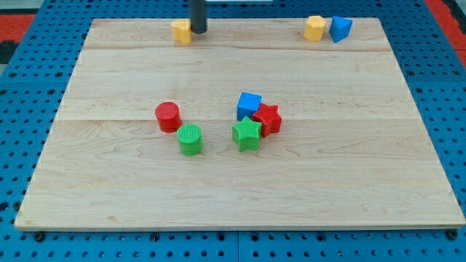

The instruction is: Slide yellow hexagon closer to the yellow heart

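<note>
A yellow block that looks like the hexagon (pixel 314 28) sits near the view's top right edge of the wooden board (pixel 233 182), close beside a blue wedge-shaped block (pixel 340 28) on its right. A second yellow block, seemingly the heart (pixel 181 31), sits at the view's top left. My tip (pixel 198 32) is right against that left yellow block's right side, far to the left of the hexagon.
In the middle of the board a blue cube (pixel 249 105), a red star (pixel 269 118) and a green star (pixel 247 134) are bunched together. A red cylinder (pixel 168 116) and a green cylinder (pixel 191 138) stand to their left.
</note>
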Tool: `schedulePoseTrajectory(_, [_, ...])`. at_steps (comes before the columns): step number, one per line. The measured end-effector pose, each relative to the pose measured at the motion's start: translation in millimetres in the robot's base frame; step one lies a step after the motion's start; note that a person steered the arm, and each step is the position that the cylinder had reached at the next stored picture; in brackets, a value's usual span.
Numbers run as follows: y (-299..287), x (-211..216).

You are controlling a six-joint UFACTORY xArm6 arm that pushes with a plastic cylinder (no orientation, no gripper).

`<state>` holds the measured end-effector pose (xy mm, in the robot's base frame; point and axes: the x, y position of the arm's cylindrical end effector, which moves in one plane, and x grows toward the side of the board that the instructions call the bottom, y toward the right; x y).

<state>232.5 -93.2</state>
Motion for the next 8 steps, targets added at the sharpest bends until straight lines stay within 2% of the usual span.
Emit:
schedulePoseTrajectory(1, [-8.3,26.3])
schedulePoseTrajectory(2, [-33.8,24.1])
schedulePoseTrajectory(3, [-32.9,4.0])
schedulePoseTrajectory(4, [9.8,-13.8])
schedulePoseTrajectory(5, [-31.2,-12.1])
schedulePoseTrajectory(6, [-22.4,-1.5])
schedulePoseTrajectory(7, [90.7,58.7])
schedulePoseTrajectory(8, [233.6,97.6])
